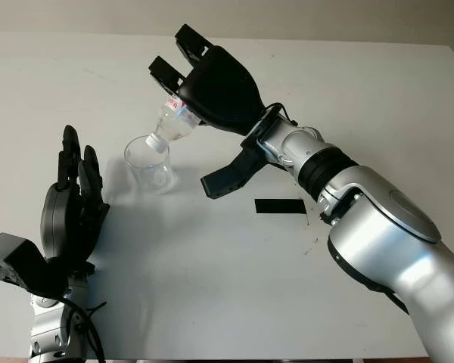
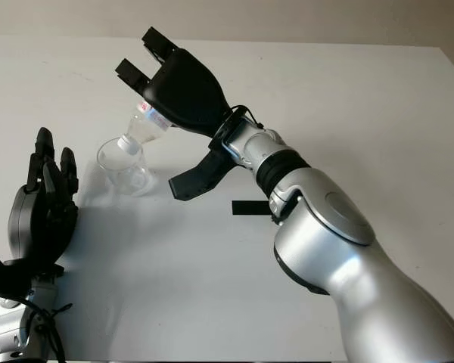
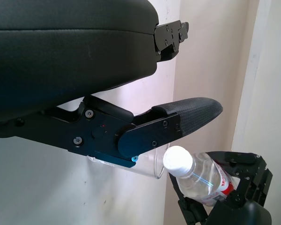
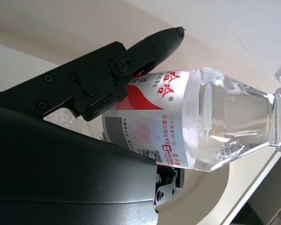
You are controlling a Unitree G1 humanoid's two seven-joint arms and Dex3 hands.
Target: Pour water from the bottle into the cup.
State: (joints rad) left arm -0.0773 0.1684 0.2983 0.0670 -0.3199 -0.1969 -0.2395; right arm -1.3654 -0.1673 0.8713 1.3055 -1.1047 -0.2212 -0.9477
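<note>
A clear plastic water bottle (image 1: 175, 122) with a red and white label (image 4: 157, 122) and a white cap (image 3: 176, 159) is tilted neck-down, its cap right over the rim of a clear cup (image 1: 148, 162) standing on the white table (image 1: 212, 265). My right hand (image 1: 208, 87) is shut on the bottle's body, above and to the right of the cup. My left hand (image 1: 72, 208) is open at the table's front left, just left of the cup and apart from it.
A strip of black tape (image 1: 280, 206) lies on the table right of the cup, under my right forearm (image 1: 318, 162). The table's far edge meets a pale wall.
</note>
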